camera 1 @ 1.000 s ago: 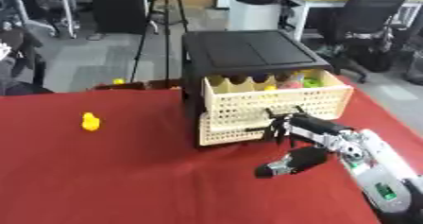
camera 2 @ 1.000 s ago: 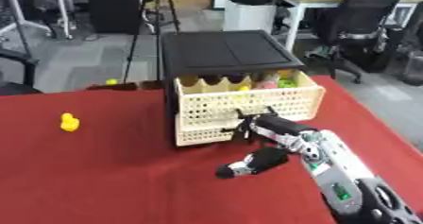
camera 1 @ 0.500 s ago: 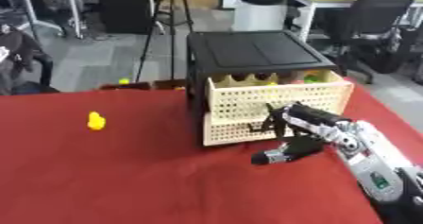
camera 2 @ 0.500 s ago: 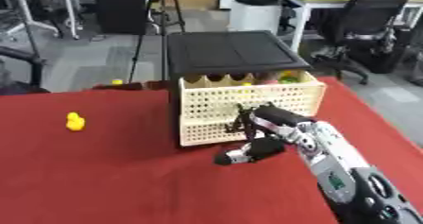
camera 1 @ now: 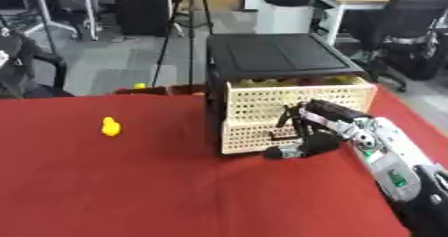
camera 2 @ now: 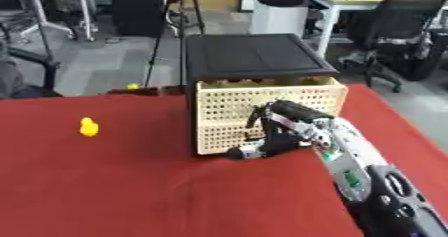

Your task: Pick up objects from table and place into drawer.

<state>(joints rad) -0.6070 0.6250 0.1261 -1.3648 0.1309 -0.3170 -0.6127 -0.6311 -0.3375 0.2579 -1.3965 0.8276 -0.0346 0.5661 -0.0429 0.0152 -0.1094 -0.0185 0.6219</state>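
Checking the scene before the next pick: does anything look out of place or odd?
Nothing is spilled or damaged. One small yellow object lies alone on the red table, far left of the cream drawer, which is pulled out. The right hand is at the drawer's front.

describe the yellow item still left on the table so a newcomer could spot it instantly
Start at the black cabinet with its cream perforated drawer on the red table. Look well to its left: a small yellow object sits alone on the cloth. It is the only loose item there, apart from the right hand.
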